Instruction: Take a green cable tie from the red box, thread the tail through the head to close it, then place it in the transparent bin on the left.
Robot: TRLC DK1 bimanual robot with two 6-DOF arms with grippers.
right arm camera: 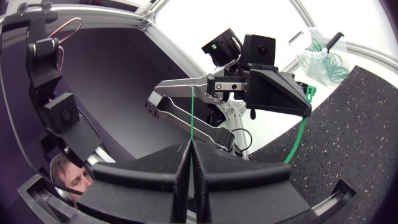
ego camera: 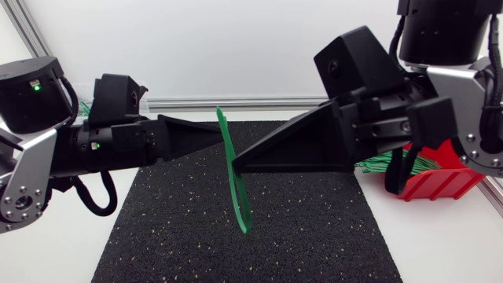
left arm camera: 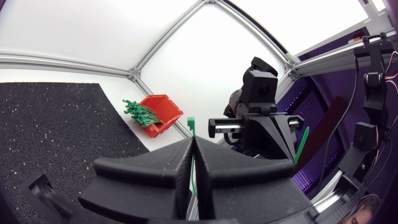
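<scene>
Left tool [ego camera: 215, 135] clamps the green cable tie [ego camera: 238, 192] hanging bowed above the black mat [ego camera: 173, 236], right tool [ego camera: 238, 163] pinches it too from the other side, so threading looks in hand and next wants tail steered into head.

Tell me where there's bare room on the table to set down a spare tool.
The front half of the black mat, in front of the hanging green cable tie, is bare, as is the white table in front of the red box. Crowded: above mid-mat, where the left gripper and right gripper meet on the tie.
</scene>
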